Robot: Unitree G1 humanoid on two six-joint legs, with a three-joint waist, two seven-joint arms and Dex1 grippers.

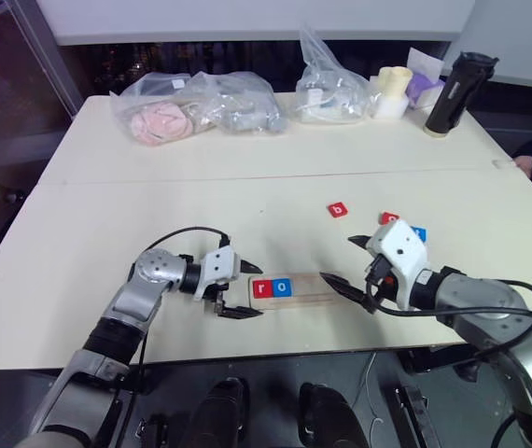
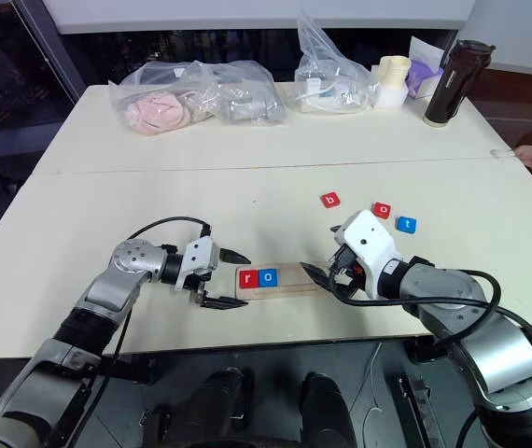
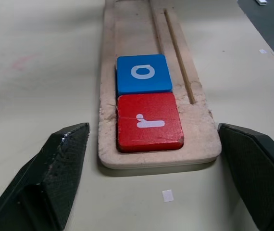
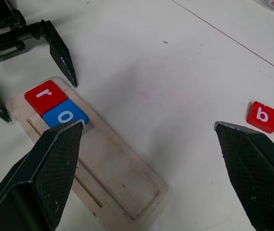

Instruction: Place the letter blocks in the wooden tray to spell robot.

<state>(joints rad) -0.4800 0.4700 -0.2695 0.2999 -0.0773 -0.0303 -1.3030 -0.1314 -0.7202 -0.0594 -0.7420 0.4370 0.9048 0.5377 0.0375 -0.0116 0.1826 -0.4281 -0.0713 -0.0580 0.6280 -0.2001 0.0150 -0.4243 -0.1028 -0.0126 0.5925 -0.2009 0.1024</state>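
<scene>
The wooden tray (image 2: 275,278) lay flat on the counter (image 2: 247,187), near its front edge. Two letter blocks sat side by side in the tray's left end: a red r block (image 3: 149,122) at the very end, and a blue o block (image 3: 143,73) touching it on the inner side. The rest of the tray was bare. Beyond the tray's right end, three more blocks lay loose on the counter: a red b block (image 2: 330,200), a red o block (image 2: 383,211) and a blue t block (image 2: 406,224).

The left gripper (image 2: 221,278) hovered just off the tray's left end, jaws spread wide and holding nothing. The right gripper (image 2: 325,266) hung over the tray's right end, jaws likewise wide apart and empty.
</scene>
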